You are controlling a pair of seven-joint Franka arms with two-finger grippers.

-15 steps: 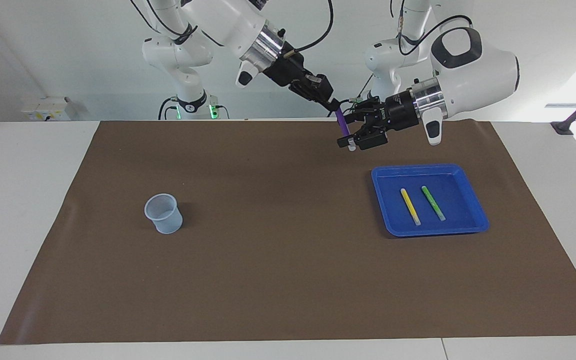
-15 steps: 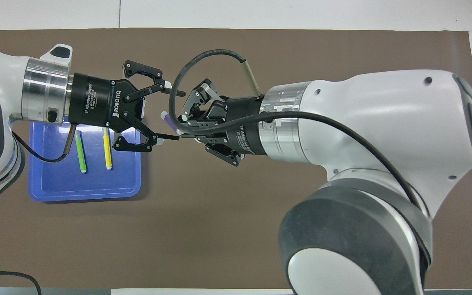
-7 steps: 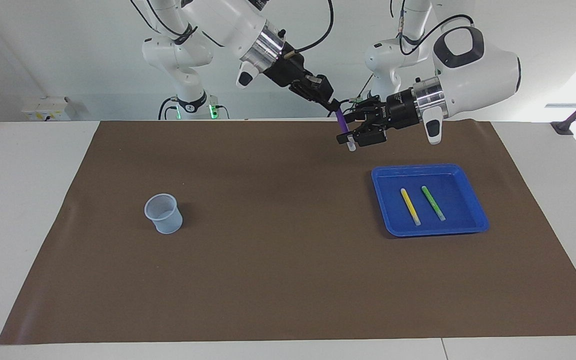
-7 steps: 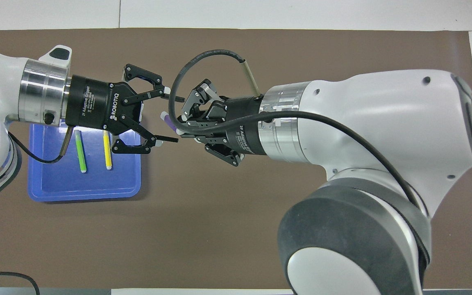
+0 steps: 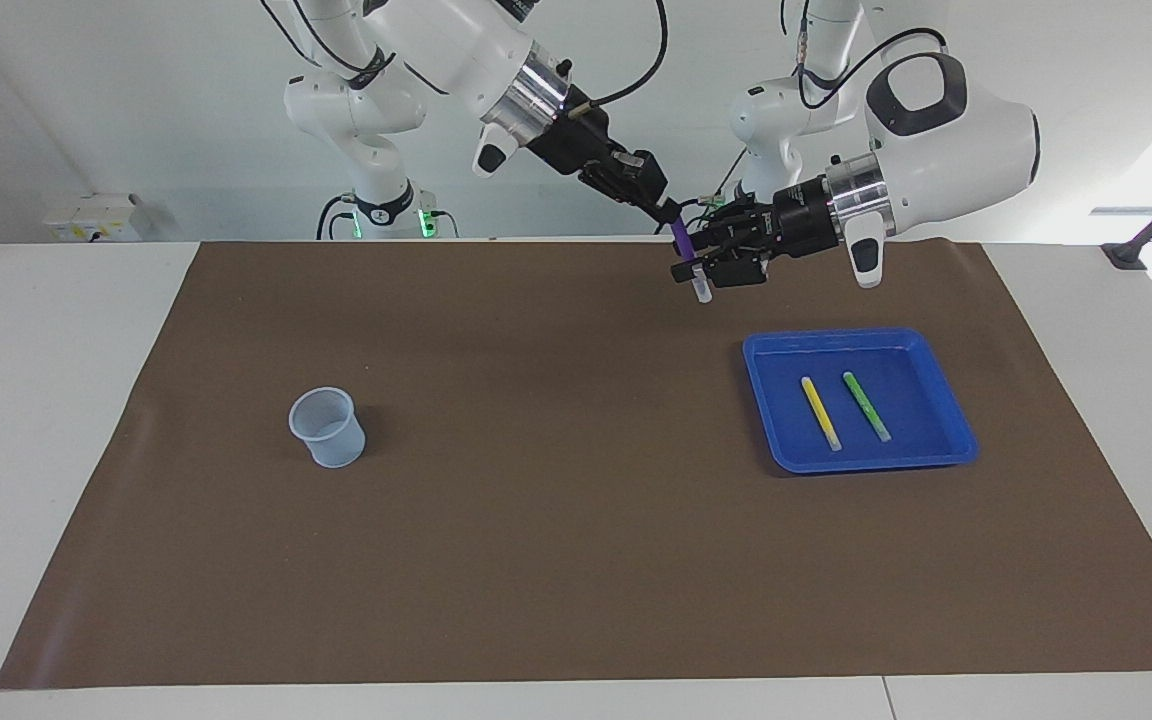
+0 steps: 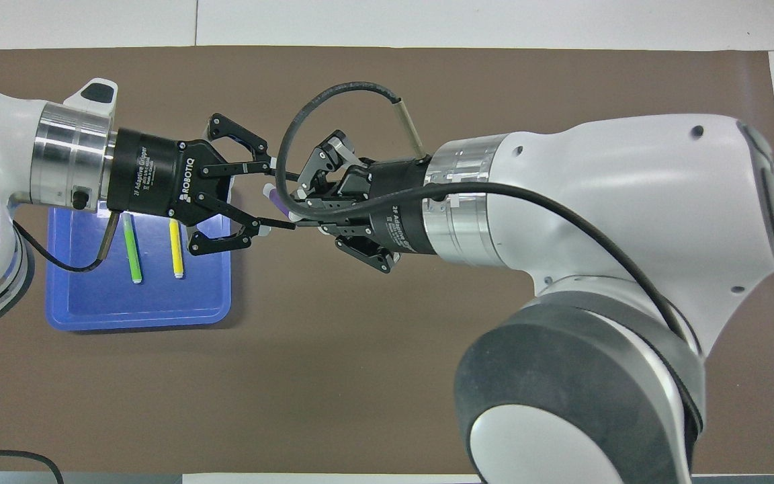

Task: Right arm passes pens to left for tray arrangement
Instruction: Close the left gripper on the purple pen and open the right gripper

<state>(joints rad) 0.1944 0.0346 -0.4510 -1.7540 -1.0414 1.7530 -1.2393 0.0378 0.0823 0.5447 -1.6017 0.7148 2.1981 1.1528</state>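
Handover in the air, above the table — right gripper (image 5: 673,212) clenched on the purple pen's (image 5: 682,243) top so its pale end hangs free. Left gripper (image 5: 698,270) fingers flank that end, not yet clamped. Yellow pen (image 5: 820,412) and green pen (image 5: 866,406) lie parallel in the tray (image 5: 951,400), space left beside them.

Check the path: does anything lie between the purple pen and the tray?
Nothing visible does. The purple pen hangs from the right gripper above bare mat; the tray holds only the yellow pen and green pen.
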